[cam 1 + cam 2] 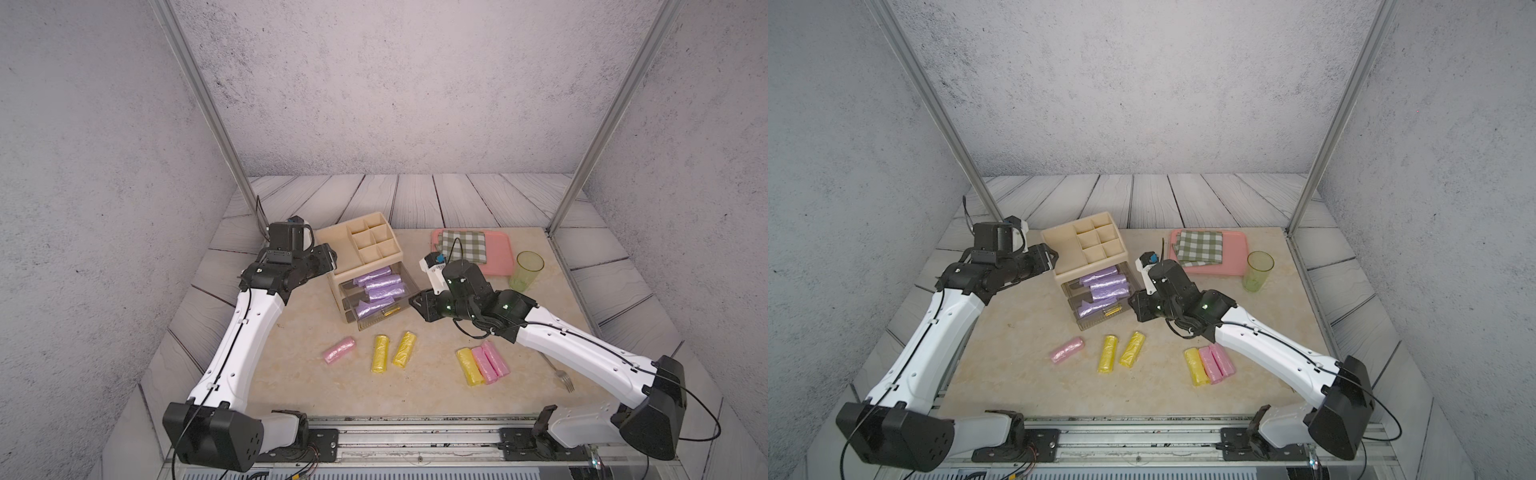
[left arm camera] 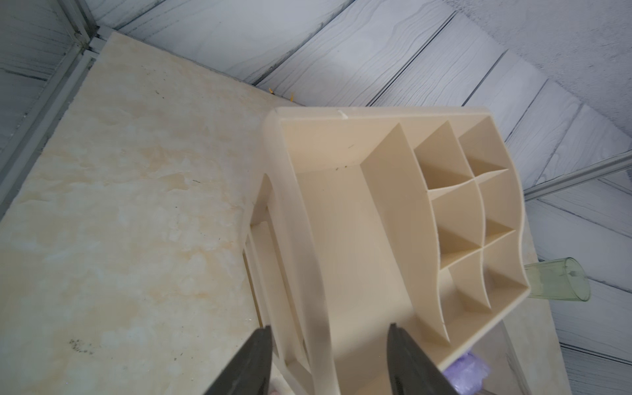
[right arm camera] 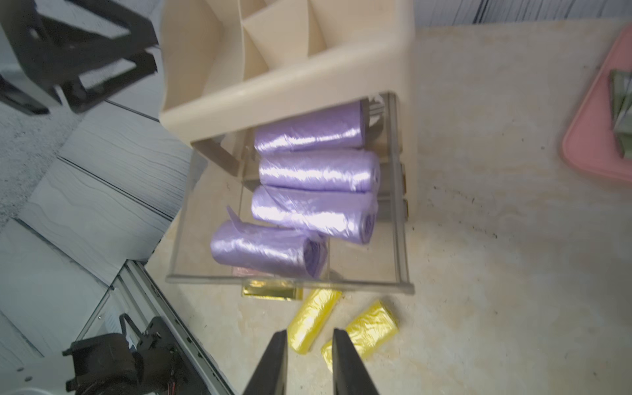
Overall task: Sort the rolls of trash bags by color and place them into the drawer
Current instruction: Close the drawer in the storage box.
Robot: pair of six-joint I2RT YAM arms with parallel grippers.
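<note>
The left fingers (image 2: 254, 362) stand half apart astride the left side wall of the organizer (image 1: 332, 239); I cannot tell whether they press on it. The organizer's clear drawer (image 3: 369, 284) stands open toward the front. Four purple rolls (image 3: 318, 171) lie in it side by side, the frontmost askew with a loose flap of film sticking up.

On the tabletop (image 1: 291, 374) in front of the organizer lie a lone pink roll (image 1: 339, 350) and two yellow rolls (image 1: 380, 353), near each other but not touching. The right fingers (image 3: 273, 366) hang just right of the drawer, nearly together with a thin gap and nothing between them. Further right of the organizer's front, a trio (image 1: 484, 365) of one yellow and two pink rolls lies pressed flank to flank.

These rolls look very light, soft and slick. The thin crinkly film should give under a squeeze and could slide out of a loose pinch, and a free tail may unwind. Each is probably best taken across its middle, fingers square to its length, closing gently. The trio leaves no room for a finger between neighbours, so an outer roll is likely the easier start.
</note>
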